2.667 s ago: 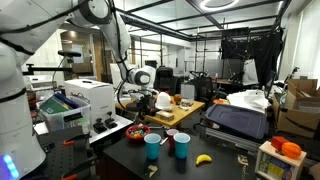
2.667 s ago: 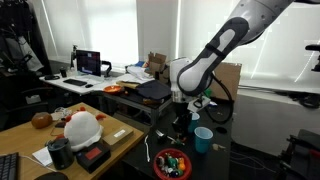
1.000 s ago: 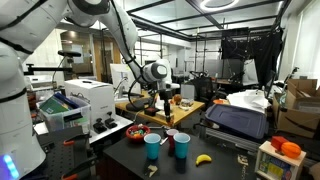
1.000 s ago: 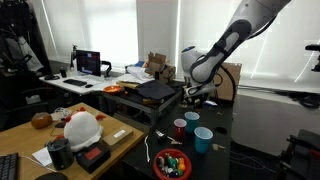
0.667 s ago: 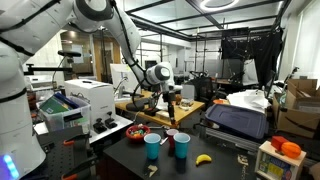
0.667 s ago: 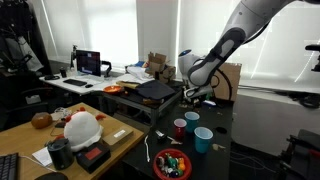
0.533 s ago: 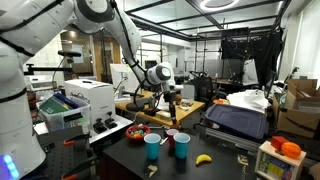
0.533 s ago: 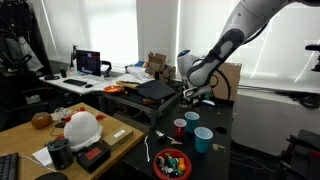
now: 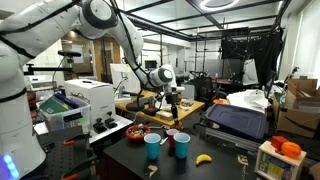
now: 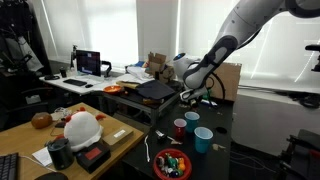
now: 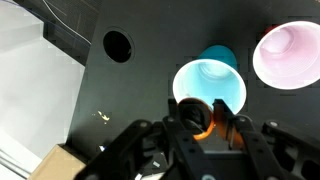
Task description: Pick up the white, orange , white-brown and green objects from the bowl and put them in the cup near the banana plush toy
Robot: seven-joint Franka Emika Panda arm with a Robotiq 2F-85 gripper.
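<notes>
Well, in an exterior view the white arm (image 9: 110, 30) is reaching in from the upper left of the frame toward the centre. The gripper (image 9: 172, 98) is hanging in the air above the black desk (image 9: 220, 165). Below it, a little left of centre, the red bowl (image 9: 138, 131) is sitting on the desk. Going to the right, three cups are standing close together: a light blue cup (image 9: 153, 146), a red cup (image 9: 171, 136) behind it, and a darker blue cup (image 9: 182, 145). The banana plush toy (image 9: 204, 158) is lying just right of this last cup, in the lower middle of the frame.

In the exterior view from the opposite side, the bowl (image 10: 157, 160) is sitting at the bottom centre and is carrying several colourful pieces.

In the wrist view, a round hole (image 11: 118, 44) is showing in the desk at the upper left. The gripper (image 11: 201, 113) is coming in from the bottom edge and is clenching a small orange object (image 11: 209, 124) between its fingers. Right under it, a blue cup (image 11: 210, 85) is standing with its mouth open; I cannot tell which of the two blue cups it is. The red cup (image 11: 289, 55) is standing at the upper right.
</notes>
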